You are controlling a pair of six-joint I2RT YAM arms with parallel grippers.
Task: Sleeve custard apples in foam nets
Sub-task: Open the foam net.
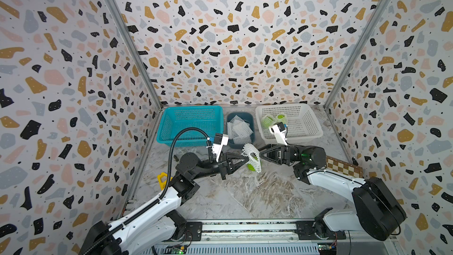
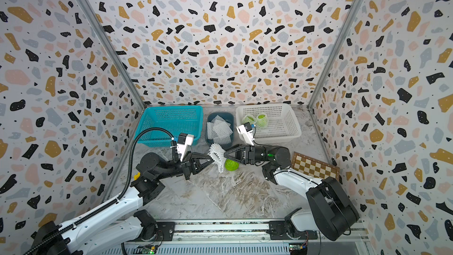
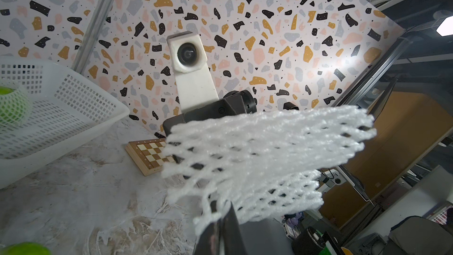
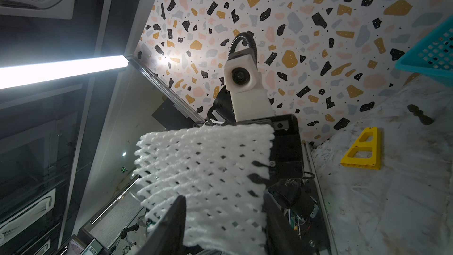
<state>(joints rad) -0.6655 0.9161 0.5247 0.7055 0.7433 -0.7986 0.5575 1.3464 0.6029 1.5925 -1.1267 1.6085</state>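
A white foam net [image 1: 252, 158] hangs above the table's middle between both grippers. My left gripper [image 1: 247, 159] is shut on one edge of it; the pinch shows in the left wrist view, where the left gripper [image 3: 220, 207] holds the net [image 3: 264, 148]. From the other side my right gripper [image 1: 260, 154] faces the net. In the right wrist view the right gripper [image 4: 223, 196] has its jaws apart with the net [image 4: 208, 168] between them. A bare green custard apple [image 2: 231, 165] lies on the table just under the net. Two netted custard apples [image 1: 267, 121] [image 1: 281, 118] lie in the white basket [image 1: 306, 128].
An empty blue basket [image 1: 191, 123] stands at the back left. Beside it a dark bin [image 1: 252, 118] holds spare foam nets [image 1: 239, 126]. A chessboard [image 1: 343, 166] lies by the right wall. A yellow bracket [image 1: 163, 179] and a small dark piece [image 1: 175, 157] lie by the left wall.
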